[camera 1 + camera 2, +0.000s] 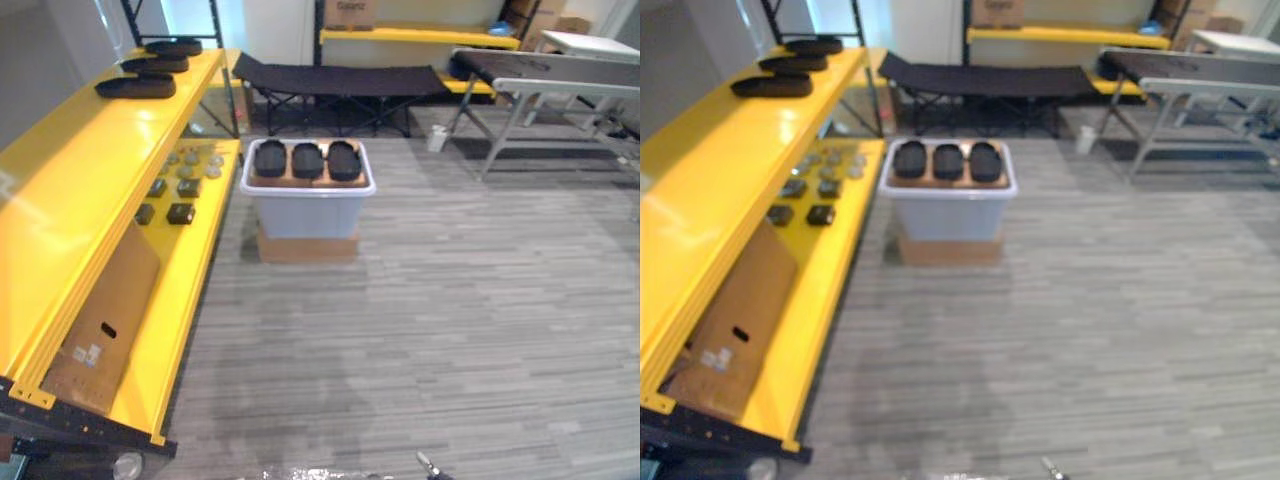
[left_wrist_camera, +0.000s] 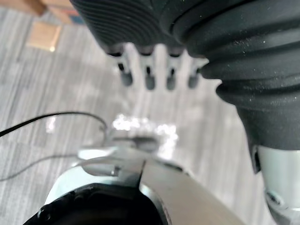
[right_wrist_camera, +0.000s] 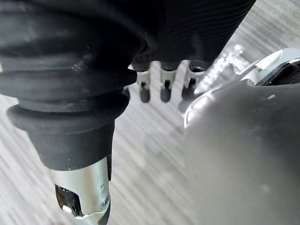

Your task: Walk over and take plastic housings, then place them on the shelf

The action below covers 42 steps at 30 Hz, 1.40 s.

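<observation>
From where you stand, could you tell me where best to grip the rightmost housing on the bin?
Probably from above and the right, across its narrow middle: the rightmost housing lies flat atop the bin, long axis pointing away, right edge free, while the middle housing sits close on its left.

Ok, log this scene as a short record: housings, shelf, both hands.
In tub: three black housings in a row on top of the grey tub
Tub base: cardboard box on the floor
On shelf: three more housings at the far end of the yellow shelf, top level
Lower level: small parts, cardboard sheet
Left hand: open, empty
Right hand: open, empty
</observation>
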Tool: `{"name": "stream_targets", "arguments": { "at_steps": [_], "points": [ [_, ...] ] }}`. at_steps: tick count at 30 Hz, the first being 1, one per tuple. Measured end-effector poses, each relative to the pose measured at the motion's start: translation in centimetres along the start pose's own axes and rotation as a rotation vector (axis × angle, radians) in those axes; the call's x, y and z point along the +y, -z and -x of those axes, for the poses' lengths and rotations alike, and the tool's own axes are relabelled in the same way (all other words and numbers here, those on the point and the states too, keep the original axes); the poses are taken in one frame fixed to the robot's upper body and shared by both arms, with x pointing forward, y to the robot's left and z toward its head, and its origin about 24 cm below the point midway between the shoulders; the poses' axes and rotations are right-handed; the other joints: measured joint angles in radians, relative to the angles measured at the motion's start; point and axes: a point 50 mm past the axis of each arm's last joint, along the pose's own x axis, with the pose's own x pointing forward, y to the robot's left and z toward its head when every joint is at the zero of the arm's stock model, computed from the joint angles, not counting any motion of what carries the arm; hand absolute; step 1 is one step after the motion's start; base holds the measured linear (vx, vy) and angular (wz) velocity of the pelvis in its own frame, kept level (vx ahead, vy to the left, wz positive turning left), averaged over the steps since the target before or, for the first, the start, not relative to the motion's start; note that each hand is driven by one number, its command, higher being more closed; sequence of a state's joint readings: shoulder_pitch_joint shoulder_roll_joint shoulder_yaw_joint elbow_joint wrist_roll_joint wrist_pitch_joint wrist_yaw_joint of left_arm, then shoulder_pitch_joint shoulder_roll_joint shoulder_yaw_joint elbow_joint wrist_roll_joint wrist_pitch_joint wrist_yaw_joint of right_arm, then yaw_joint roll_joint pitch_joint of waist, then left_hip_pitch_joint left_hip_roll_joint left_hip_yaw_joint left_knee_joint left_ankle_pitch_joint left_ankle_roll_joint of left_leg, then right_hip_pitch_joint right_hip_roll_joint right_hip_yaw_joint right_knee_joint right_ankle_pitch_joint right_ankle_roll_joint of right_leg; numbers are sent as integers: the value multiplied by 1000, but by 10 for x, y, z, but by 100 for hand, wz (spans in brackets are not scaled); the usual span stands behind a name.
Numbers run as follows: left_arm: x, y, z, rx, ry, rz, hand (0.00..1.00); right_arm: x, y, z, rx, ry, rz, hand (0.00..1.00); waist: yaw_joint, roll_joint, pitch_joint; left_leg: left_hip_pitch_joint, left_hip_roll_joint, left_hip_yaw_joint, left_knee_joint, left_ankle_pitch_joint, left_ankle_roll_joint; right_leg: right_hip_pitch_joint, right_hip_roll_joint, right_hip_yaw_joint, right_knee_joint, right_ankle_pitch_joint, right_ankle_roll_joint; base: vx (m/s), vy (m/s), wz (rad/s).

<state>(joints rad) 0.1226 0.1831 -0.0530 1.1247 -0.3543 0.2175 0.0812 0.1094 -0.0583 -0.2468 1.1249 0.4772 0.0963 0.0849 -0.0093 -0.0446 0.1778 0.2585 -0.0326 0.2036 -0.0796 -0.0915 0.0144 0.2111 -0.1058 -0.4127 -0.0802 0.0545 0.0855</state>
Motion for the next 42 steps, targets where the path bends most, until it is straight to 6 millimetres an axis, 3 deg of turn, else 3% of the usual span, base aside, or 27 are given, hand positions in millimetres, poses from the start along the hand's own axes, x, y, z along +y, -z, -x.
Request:
{"name": "stream_targets", "arguments": {
  "at_steps": [4,5,7,8,9,11,13,15,17,18,20,21,22,23,25,27,29,30,31,33,34,35,37,39,40,41,42],
  "points": [
    [1,0,0,-3,-14,4,0,4,-11,-1,-19,14,112,0,6,-11,10,-38,-10,3,20,-21,22,-97,-50,2,169,-90,16,-35,45,1],
    [2,-4,0,-10,-19,7,0,3,-14,-1,-39,26,101,0,6,-18,29,-50,-19,-4,51,-48,51,-187,-104,26,385,-146,16,32,86,6],
    [3,-6,0,-15,-35,2,0,1,-20,-1,-64,44,59,0,8,-15,66,-38,-18,-5,95,-59,69,-329,-162,65,685,-147,23,62,100,4],
    [4,-7,0,-16,-43,-4,0,1,-18,-1,-61,44,45,0,4,-18,73,-29,-15,-5,100,-63,72,-349,-165,81,717,-163,13,142,86,9],
    [7,-4,0,-2,-61,-3,0,-1,-12,0,-47,37,35,0,-1,-19,80,-18,2,-6,113,-78,65,-370,-149,93,698,-202,5,175,44,9],
    [8,-6,0,-2,-65,-2,0,-1,-1,1,-29,30,34,0,-7,-24,78,-14,17,-14,118,-90,46,-387,-112,95,566,-203,6,181,21,13],
    [4,-22,0,-36,-50,29,0,-7,4,2,-1,52,69,0,-20,-20,81,-15,23,-32,121,-101,26,-408,-81,119,366,-155,19,249,-38,21],
    [3,-26,1,-57,-42,45,0,-13,12,3,57,65,78,0,-32,-20,81,-3,28,-34,140,-131,-14,-400,-71,141,287,-106,13,246,-108,11],
    [0,-32,1,-75,-23,78,0,-23,24,6,112,86,62,0,-36,-10,81,9,54,-47,192,-195,-40,-383,-46,172,289,-96,-8,280,-188,15],
    [-5,-36,1,-86,-7,97,0,-28,31,8,146,100,53,0,-35,4,80,10,89,-53,238,-245,-63,-387,-25,165,335,-77,-36,417,-327,19],
    [-11,-33,1,-81,22,147,0,-42,40,13,188,143,41,0,-38,43,56,25,166,-57,274,-295,-110,-387,34,156,408,-78,-49,476,-353,18],
    [-13,-29,1,-83,31,166,0,-44,42,14,196,154,36,0,-37,60,45,-17,209,-57,403,-301,-127,-383,68,134,426,-126,-100,440,-321,7],
    [-12,-33,2,-107,36,184,0,-48,38,14,189,161,35,0,-34,63,45,-139,255,-56,658,-257,-128,-359,90,130,414,-140,-121,434,-326,3],
    [-14,-34,2,-112,46,210,0,-47,29,12,166,164,40,0,-32,85,58,-235,307,-52,872,-224,-109,-314,110,125,386,-147,-127,324,-285,0],
    [-19,-31,2,-109,67,236,0,-46,18,10,125,177,55,0,-32,103,86,-333,361,-22,1097,-231,-97,-187,134,112,311,-153,-139,405,-255,10],
    [-21,-27,2,-103,66,245,0,-45,7,9,64,175,106,0,-21,107,91,-384,310,13,1054,-234,-92,-72,123,112,238,-154,-138,442,-197,6],
    [-27,-23,3,-99,75,247,0,-29,-19,5,-66,132,112,0,4,108,92,-447,198,37,802,-225,-96,-23,105,124,176,-160,-127,375,-65,-20],
    [-26,-19,2,-92,69,256,0,-18,-30,2,-113,105,88,0,9,108,92,-465,159,43,646,-189,-93,-12,104,132,165,-164,-122,374,23,-26],
    [-24,-14,2,-84,55,259,0,-6,-40,0,-154,78,55,0,26,111,94,-470,108,52,416,-104,-95,9,107,143,144,-170,-117,326,50,-20],
    [-28,0,2,-58,54,265,0,4,-46,-1,-174,56,60,0,59,123,100,-468,80,43,226,9,-101,58,131,164,106,-183,-100,342,108,-31],
    [-25,9,2,-40,42,260,0,9,-45,-2,-170,57,85,0,83,115,99,-463,76,25,240,92,-77,90,133,186,97,-205,-87,435,176,-35],
    [-22,15,2,-28,32,262,0,14,-46,-2,-173,55,102,0,89,99,100,-462,66,29,256,121,-48,101,121,194,108,-234,-77,461,189,-19],
    [-13,17,1,-26,2,258,0,23,-48,-4,-174,60,113,0,93,58,115,-450,27,52,301,101,-1,81,62,194,200,-331,-65,339,135,-1],
    [-8,25,1,-1,-22,250,0,27,-44,-5,-143,77,128,0,86,24,108,-421,-18,69,299,74,55,20,3,225,398,-368,-23,366,119,-13],
    [-6,26,1,2,-27,230,0,29,-42,-6,-131,80,134,0,75,32,105,-381,-19,73,285,52,86,-96,-26,255,671,-325,71,493,172,-10],
    [-5,25,1,-4,-32,217,0,29,-43,-6,-133,85,137,0,74,28,108,-359,-21,73,280,42,84,-143,-47,256,787,-309,110,380,157,-4],
    [-2,20,1,-19,-38,203,0,28,-41,-6,-121,90,130,0,71,18,113,-321,-25,72,279,21,80,-196,-82,246,914,-310,110,368,115,-3]
  ]
}}
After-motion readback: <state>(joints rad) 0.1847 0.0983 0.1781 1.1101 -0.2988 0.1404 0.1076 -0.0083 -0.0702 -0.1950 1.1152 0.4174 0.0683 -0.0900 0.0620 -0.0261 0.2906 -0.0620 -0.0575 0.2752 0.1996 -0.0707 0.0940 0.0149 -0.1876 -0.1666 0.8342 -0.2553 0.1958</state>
